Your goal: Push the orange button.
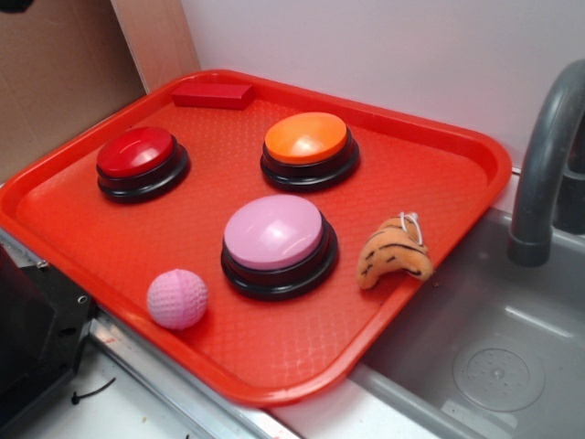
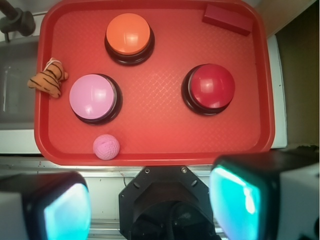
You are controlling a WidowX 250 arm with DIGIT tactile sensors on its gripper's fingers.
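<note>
Orange button (image 1: 306,137) (image 2: 128,34), round glossy orange dome on a black base, upright and unpressed, on the red tray's far half, well apart from the fingers (image 2: 237,197), ahead and between them

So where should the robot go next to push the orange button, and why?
Probably forward over the tray toward the orange button. The wrist view shows the fingers held back off the tray's near edge, apart with nothing between them. The orange button sits at the far side, beyond the pink button and the ball, nothing touching it.
</note>
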